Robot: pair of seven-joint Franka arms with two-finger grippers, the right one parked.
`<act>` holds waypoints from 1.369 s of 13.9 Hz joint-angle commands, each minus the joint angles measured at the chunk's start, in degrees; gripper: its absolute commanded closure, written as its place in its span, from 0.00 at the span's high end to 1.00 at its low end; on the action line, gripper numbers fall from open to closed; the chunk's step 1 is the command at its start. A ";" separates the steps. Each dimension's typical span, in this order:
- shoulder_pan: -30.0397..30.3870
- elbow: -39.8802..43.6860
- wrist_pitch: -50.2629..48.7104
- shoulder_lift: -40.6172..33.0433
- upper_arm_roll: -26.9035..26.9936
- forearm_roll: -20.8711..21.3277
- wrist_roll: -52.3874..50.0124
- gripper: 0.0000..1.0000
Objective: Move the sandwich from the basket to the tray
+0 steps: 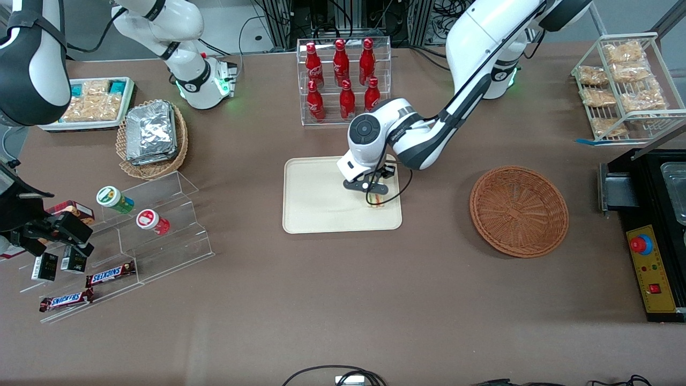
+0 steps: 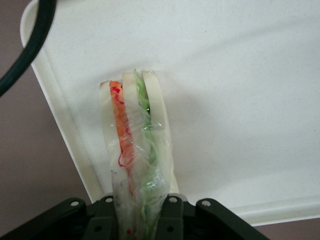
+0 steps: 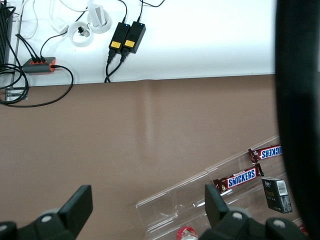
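In the front view, the white left arm reaches down over the flat cream-beige rectangular tray [image 1: 321,198], which lies on the brown table in front of a clear acrylic rack of red bottles [image 1: 343,80]. The black two-finger gripper [image 1: 375,199] hangs low over the tray's corner that is farther from the camera and toward the working arm's end of the table. Just under it shows a sliver of the small wrapped wedge sandwich [image 1: 378,202], pale bread with coloured filling. The round reddish-brown woven wicker basket [image 1: 519,210] sits well apart from the tray, toward the working arm's end, with nothing in it. Toward the parked arm's end stand a lighter tan wicker basket of silver foil packets [image 1: 151,134] and clear acrylic steps with Snickers bars [image 1: 110,275].

The left wrist view looks straight down the gripper [image 2: 141,220]. Its fingers [image 2: 170,220] are clenched on the sandwich [image 2: 134,145] — the wrapped wedge runs out from between them, standing on edge, with orange-red and green layers between three pale slices under crinkled clear film. Its tip is over the tray [image 2: 240,100], close to the raised rim; whether it touches the tray's floor cannot be told.

The right wrist view shows only brown tabletop, the acrylic steps with Snickers bars [image 3: 242,177] — and cables along a white strip.
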 commanded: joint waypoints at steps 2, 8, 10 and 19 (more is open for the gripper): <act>-1.47 1.64 -0.51 1.31 0.42 2.00 -1.65 0.66; 0.11 3.30 -2.00 -2.90 0.60 1.47 -4.63 1.00; 2.21 5.76 -5.85 -4.92 0.60 1.21 -5.08 1.00; 16.80 17.18 -24.49 -11.69 0.51 -3.35 -2.63 1.00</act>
